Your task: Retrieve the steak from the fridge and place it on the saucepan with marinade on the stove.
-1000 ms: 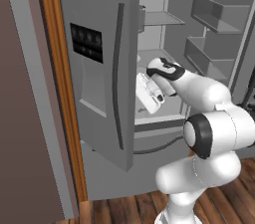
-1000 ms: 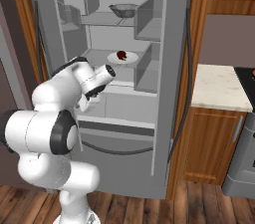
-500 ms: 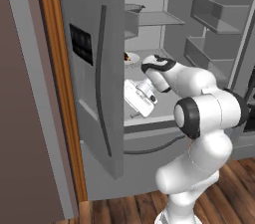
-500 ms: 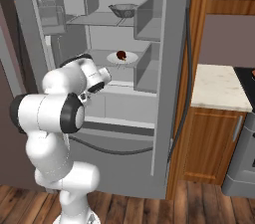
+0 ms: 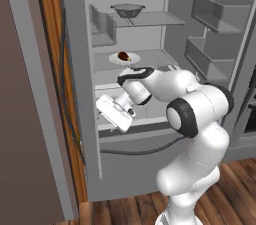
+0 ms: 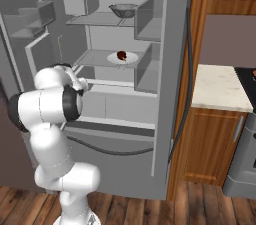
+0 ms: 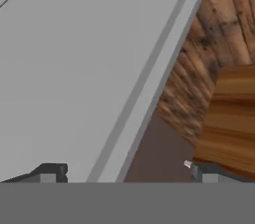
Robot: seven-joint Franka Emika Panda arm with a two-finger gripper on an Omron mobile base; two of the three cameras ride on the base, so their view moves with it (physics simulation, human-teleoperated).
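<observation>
The steak (image 5: 123, 57) (image 6: 121, 55) is a small dark red-brown lump on a white plate (image 5: 133, 61) (image 6: 130, 59), on the middle shelf of the open fridge (image 5: 150, 76) (image 6: 170, 69). My gripper (image 5: 103, 111) (image 7: 129, 173) is open, low and left of the plate, right against the inner edge of the left fridge door (image 5: 75, 69). In the hand view that grey door panel (image 7: 74, 68) runs diagonally between my two spread fingertips (image 7: 50, 170). The stove (image 6: 244, 154) peeks in at the far right. The saucepan with marinade is out of view.
A grey mesh colander bowl (image 5: 128, 9) (image 6: 123, 9) sits on the top shelf. Door bins (image 5: 215, 11) line the right door. A pale counter (image 6: 220, 89) over a wooden cabinet (image 6: 210, 144) separates fridge and stove. A wooden wall panel (image 5: 50, 44) stands behind the left door.
The left fridge door has swung much wider open, from showing its dispenser front to nearly edge-on. My hand has moved left and down with it.
</observation>
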